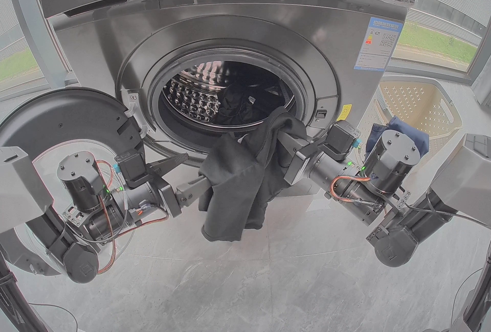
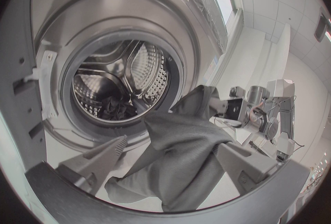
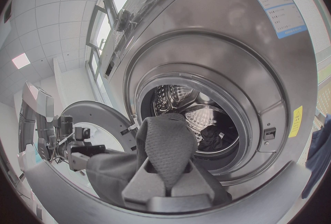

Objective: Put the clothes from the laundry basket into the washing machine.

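Dark garment (image 1: 240,179) is hanging in front of the washer (image 1: 327,36), just below the lower right lip of its opening. Its long axis is running near vertical: the bunched top end is pointing up at the opening and the loose hem is pointing down at the floor, without touching it. The top fold is resting against the washer's lip, so the garment is outside the drum (image 1: 197,97).

Right gripper (image 3: 168,166) is coming in from the washer's right side and is clamping the top fold; the cloth is draping over and down past both fingers (image 3: 144,179).

Left gripper (image 2: 171,143) is sitting lower, toward the washer's left, with jaws standing wide apart. The garment's lower body is hanging in that gap and lying against one finger (image 2: 241,162), not pinched.

A second dark item (image 1: 235,103) is lying inside the drum, on its floor. The door (image 1: 61,113) is standing swung open at the washer's left. The basket (image 1: 434,108) is sitting at the washer's right with a blue cloth (image 1: 409,131) draping over its near rim.
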Available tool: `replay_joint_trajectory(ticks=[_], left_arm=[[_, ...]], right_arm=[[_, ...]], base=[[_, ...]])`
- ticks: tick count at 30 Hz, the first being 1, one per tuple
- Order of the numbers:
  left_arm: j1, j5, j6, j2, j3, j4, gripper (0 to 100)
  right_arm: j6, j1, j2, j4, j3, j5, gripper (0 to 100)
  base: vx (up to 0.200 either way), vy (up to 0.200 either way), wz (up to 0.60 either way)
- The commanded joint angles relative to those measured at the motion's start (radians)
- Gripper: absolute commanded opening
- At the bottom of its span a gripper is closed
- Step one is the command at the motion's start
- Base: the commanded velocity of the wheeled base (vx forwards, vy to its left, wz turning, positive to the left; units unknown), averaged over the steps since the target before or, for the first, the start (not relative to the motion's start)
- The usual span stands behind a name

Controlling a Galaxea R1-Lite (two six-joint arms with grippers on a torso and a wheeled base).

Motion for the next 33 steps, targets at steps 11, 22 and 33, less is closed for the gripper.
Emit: replay_joint_trajectory(ticks=[11, 22, 33], left_arm=[[-0.005, 0.013, 0.055, 0.129, 0.117, -0.001, 100], [-0.011, -0.027, 0.185, 0.164, 0.190, -0.001, 100], [-0.008, -0.017, 0.179, 0.259, 0.014, -0.003, 100]], right_arm=[[0.000, 0.018, -0.067, 0.009, -0.002, -0.002, 0], [-0.001, 0.036, -0.051, 0.023, -0.029, -0.036, 0], [-0.001, 0.049, -0.046, 0.023, -0.026, -0.038, 0]], base=[[0.000, 0.000, 0.00], [0.000, 0.000, 0.00], [0.000, 0.000, 0.00]])
